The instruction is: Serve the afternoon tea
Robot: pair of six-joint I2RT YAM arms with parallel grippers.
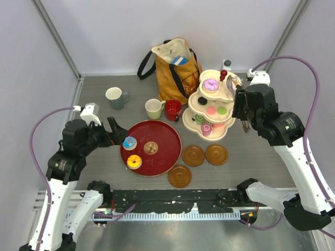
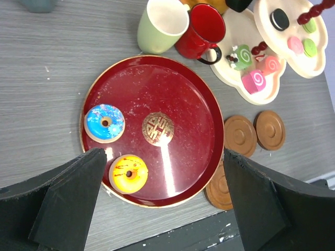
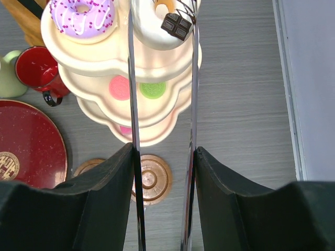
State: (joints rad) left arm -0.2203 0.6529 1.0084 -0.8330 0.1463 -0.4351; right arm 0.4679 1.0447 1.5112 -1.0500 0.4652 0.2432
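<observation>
My right gripper (image 3: pixel 163 157) is shut on metal tongs (image 3: pixel 131 94). The tong tips pinch a white donut with chocolate squares (image 3: pixel 168 13) at the top tier of the cream stand (image 3: pixel 94 65), beside a purple donut (image 3: pixel 84 13). Macarons and roll cakes lie on the lower tiers. My left gripper (image 2: pixel 163 157) is open and empty above the left edge of the red tray (image 2: pixel 188 104), which holds a blue donut (image 2: pixel 104 123) and a yellow donut (image 2: pixel 129 173). Three brown saucers (image 1: pixel 193 155) lie near the tray. Grey-green (image 1: pixel 115 97), pale green (image 1: pixel 154 109) and red (image 1: pixel 172 110) mugs stand behind it.
A mustard-yellow tote bag (image 1: pixel 175 68) stands at the back, against the stand's left. A small bottle (image 1: pixel 226 64) stands behind the stand. Grey walls close in the table on the left, right and back.
</observation>
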